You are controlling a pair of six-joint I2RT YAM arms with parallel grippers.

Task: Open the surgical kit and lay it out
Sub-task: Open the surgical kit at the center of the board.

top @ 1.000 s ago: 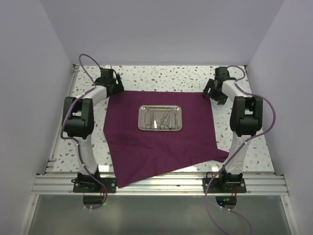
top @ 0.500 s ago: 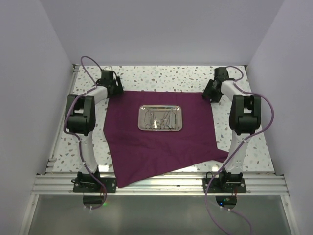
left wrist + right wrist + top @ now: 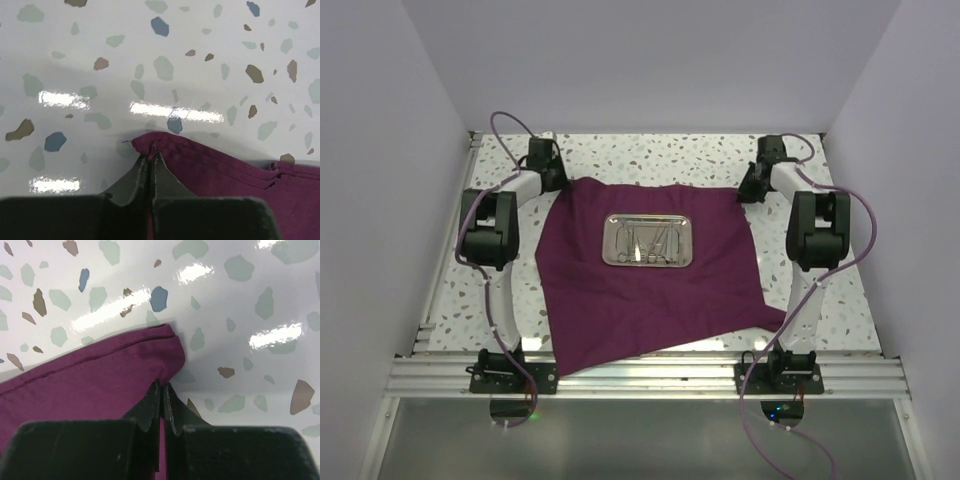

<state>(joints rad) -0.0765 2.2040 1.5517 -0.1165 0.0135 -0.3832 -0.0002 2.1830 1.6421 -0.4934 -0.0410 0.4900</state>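
The surgical kit's dark purple cloth [image 3: 650, 290] lies spread over the speckled table, with a shiny steel tray [image 3: 648, 241] of thin instruments at its middle. My left gripper [image 3: 556, 183] pinches the cloth's far left corner [image 3: 150, 142], jaws shut on the fabric [image 3: 148, 159]. Over at the far right corner [image 3: 167, 347], my right gripper [image 3: 746, 193] is also shut on the cloth [image 3: 162, 386]. Both corners bunch up slightly at the fingertips.
The speckled tabletop [image 3: 650, 155] stretches behind the cloth to the back wall. White walls close in left and right. The cloth's near corners hang toward the metal rail [image 3: 650, 375] at the front, close to the arm bases.
Both grippers went from open to shut on the cloth's far corners. The far edge near the left gripper has bunched and shifted slightly.
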